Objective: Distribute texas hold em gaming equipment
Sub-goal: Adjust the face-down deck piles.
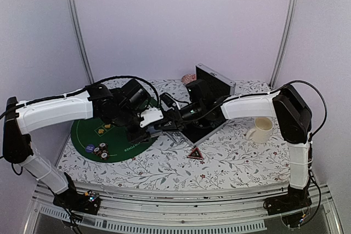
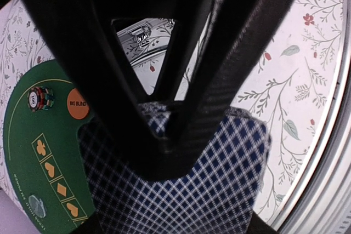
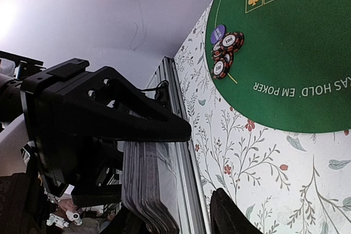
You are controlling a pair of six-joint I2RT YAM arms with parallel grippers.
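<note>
Both grippers meet at the table's middle over a deck of playing cards (image 2: 214, 179) with blue-and-white checked backs. My left gripper (image 2: 175, 224) is shut on the deck, which fills the span between its jaws. In the right wrist view the deck (image 3: 145, 184) shows edge-on. My right gripper (image 3: 164, 218) is open, with one finger (image 3: 226, 216) standing apart from the cards. From above, the left gripper (image 1: 143, 127) and right gripper (image 1: 168, 120) nearly touch. Striped poker chips (image 1: 100, 150) lie on the green mat (image 1: 88, 132), as does an orange button (image 2: 78, 104).
An open silver case (image 1: 216, 89) stands behind the right gripper. A cream mug (image 1: 261, 130) sits at the right. A small red triangular object (image 1: 195, 154) lies near the front. A purple disc (image 3: 218, 33) lies beside the chips. The metal table rail (image 3: 184, 152) runs close by.
</note>
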